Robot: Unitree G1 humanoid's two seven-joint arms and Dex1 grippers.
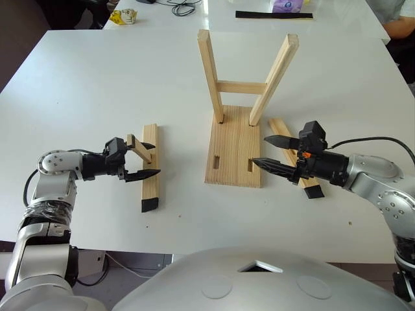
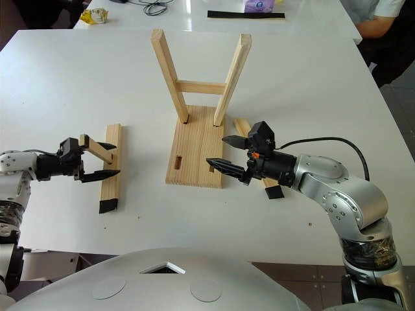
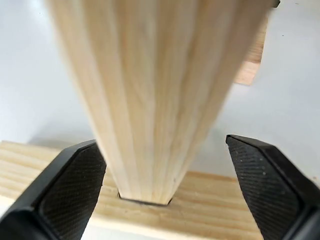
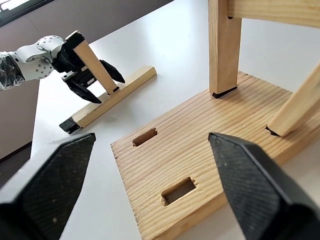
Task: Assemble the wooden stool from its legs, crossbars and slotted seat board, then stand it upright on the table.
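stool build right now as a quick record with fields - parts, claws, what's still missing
seat board: flat on the table
standing legs: two in the far slots, joined by a crossbar
near slots: both empty
left loose leg: flat on the table, short crossbar standing in its slot
left claw: open, straddling that short crossbar
right loose leg: flat beside the board's right edge
right claw: open, at the board's near right edge
stool state: half assembled, not yet upright

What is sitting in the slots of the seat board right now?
On the seat board, two legs joined by a crossbar stand in the far slots. Both near slots are empty. The leg ends inside the slots are covered.
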